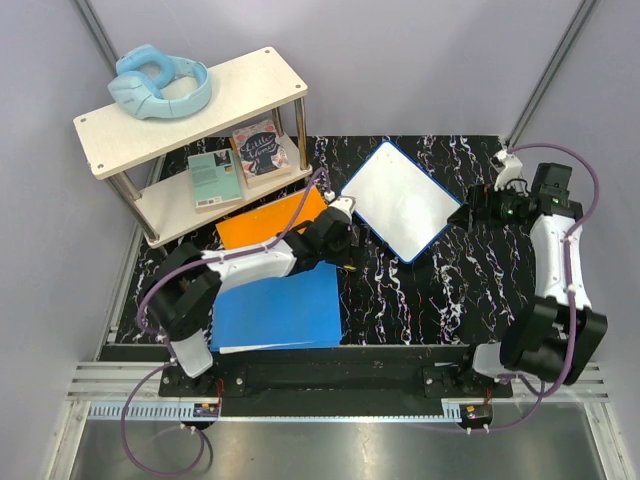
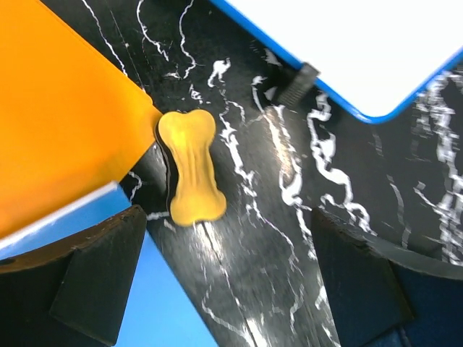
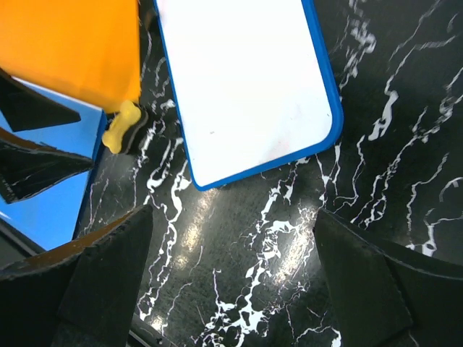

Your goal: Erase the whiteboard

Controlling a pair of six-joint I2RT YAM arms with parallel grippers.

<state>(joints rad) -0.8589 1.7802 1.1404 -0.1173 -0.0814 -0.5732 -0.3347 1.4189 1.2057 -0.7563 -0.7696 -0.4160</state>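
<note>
Whiteboard (image 1: 400, 200) lies tilted at upper centre of the top view, between the left gripper (image 1: 343, 222) and the right gripper (image 1: 470, 212), both spread wide and holding nothing. The left wrist view adds what I cannot pick out from above: a yellow bone-shaped eraser (image 2: 192, 168) loose on the table (image 2: 253, 217), touching the orange folder (image 2: 65, 108) corner, left of centre.

Orange folder (image 1: 265, 225) beside blue folder (image 1: 285, 315), two books (image 1: 215, 178) on wooden shelf (image 1: 240, 95)
</note>
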